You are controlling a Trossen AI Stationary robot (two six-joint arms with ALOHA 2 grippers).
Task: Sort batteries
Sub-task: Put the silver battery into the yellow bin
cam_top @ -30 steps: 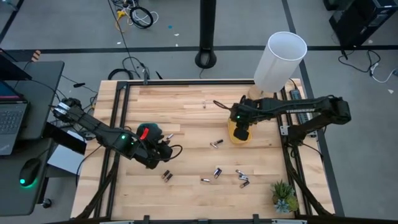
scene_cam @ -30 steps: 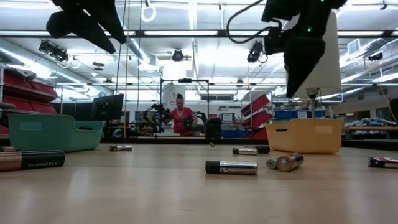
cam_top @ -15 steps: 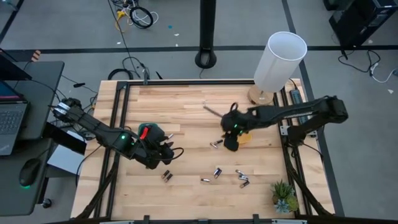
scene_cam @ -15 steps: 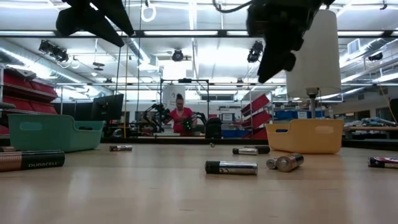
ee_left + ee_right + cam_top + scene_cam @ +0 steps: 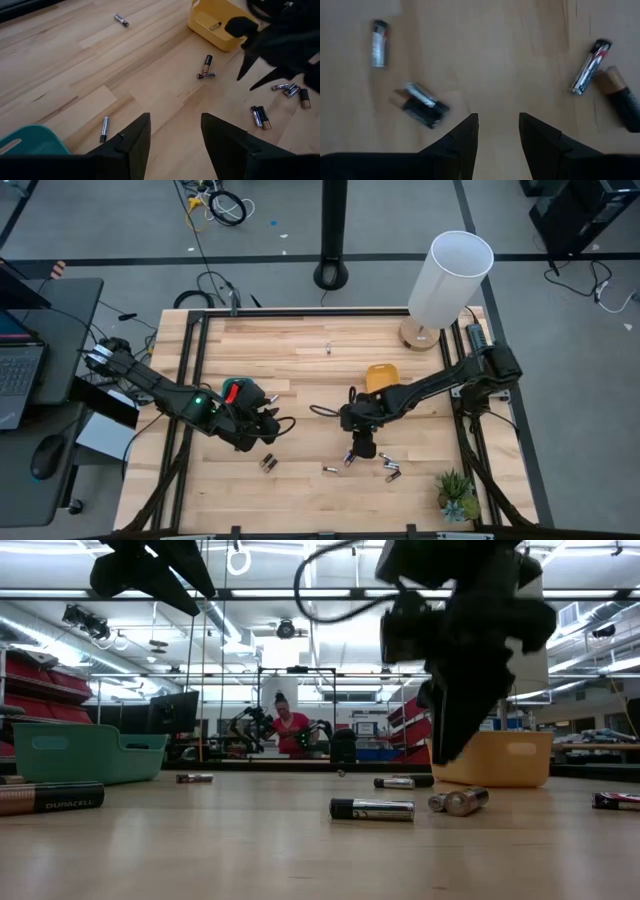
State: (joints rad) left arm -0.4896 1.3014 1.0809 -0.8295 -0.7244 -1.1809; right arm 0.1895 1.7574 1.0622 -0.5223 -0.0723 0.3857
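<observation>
Several small batteries lie on their sides on the wooden table, most of them near the front edge. One battery lies inside the yellow tray. My right gripper hangs open, pointing down, just above a battery pair, with bare wood between its fingers. In the low view it stands clear of the table. My left gripper waits open, raised, beside the green tray, with nothing between its fingers.
A white lamp stands at the back right and a small potted plant at the front right corner. A single battery lies at the far middle and a pair at the front left. A few batteries lie between the trays.
My right gripper has left the yellow tray, swung toward the table's near edge and somewhat left, and come down over the scattered batteries, tipping more steeply downward. The batteries have stayed where they were.
</observation>
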